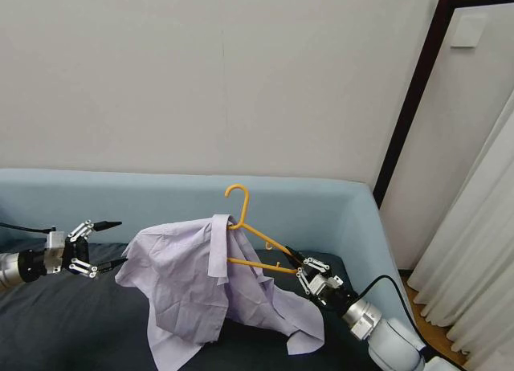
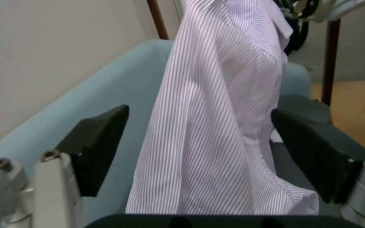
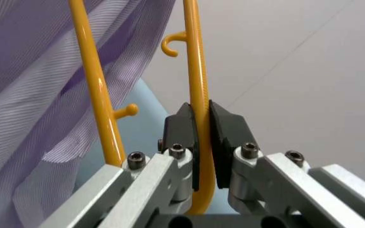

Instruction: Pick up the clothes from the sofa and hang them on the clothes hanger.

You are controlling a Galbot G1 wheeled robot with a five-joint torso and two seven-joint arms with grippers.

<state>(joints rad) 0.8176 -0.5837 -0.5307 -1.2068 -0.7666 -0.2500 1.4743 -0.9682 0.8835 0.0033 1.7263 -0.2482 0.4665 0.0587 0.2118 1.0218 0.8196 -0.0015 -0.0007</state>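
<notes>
We grip the yellow hanger w/ the right gripper, pads clamped tight on one rod, above the sofa's right end. The lilac striped shirt is draped on the hanger over mid-sofa, lower hem on the dark cushion. The left gripper hovers over the sofa's left seat, just beside the shirt, jaws spread wide.
</notes>
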